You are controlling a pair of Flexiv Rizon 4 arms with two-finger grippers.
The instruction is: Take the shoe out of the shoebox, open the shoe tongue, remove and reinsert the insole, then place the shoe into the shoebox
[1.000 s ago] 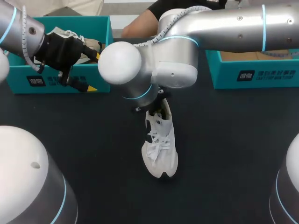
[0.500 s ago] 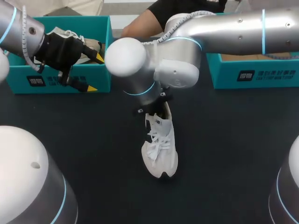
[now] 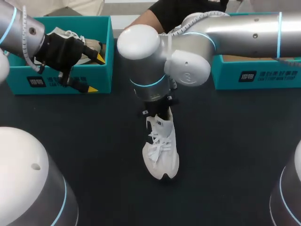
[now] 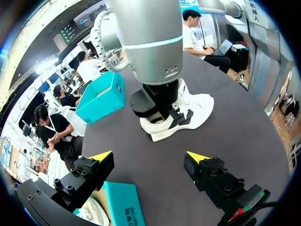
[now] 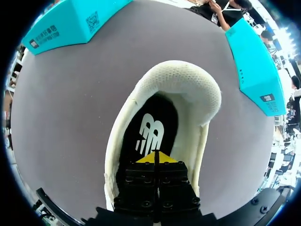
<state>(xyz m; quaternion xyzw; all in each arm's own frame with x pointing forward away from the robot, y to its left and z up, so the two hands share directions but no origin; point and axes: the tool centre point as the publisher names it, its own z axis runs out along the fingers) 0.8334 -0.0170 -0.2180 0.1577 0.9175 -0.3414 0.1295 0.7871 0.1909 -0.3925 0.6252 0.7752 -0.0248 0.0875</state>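
My right arm has swung its big wrist joints across in the last second, from over the bench's left-of-middle toward the middle, turning above the heel of the shoe. The shoe itself has not shifted. It lies on its sole near the middle of the bench, toe toward the near edge and heel toward the far edge.

My right pincer is down in the shoe's opening. Its two yellow tips are pressed together, with nothing I can see between them, just over the black insole, which lies flat inside. I judge that the turn was to line the fingers up with the insole, which has already been taken out and put back, and that the shut tips are pressing it into place.

My left pincer has stayed put. It is spread wide and holds nothing, hanging at the near wall of the left shoebox in the far left corner. A second shoe lies in that box. The right shoebox stands in the far right corner, well apart from the shoe.

From above, my own right wrist hides the heel opening, so only the wrist camera shows the work. The padded heel collar stands close round the fingers and leaves little room to spread them. The shoe is loose on the bench and may shift as I press the insole, since my left pincer is too far off to steady it.
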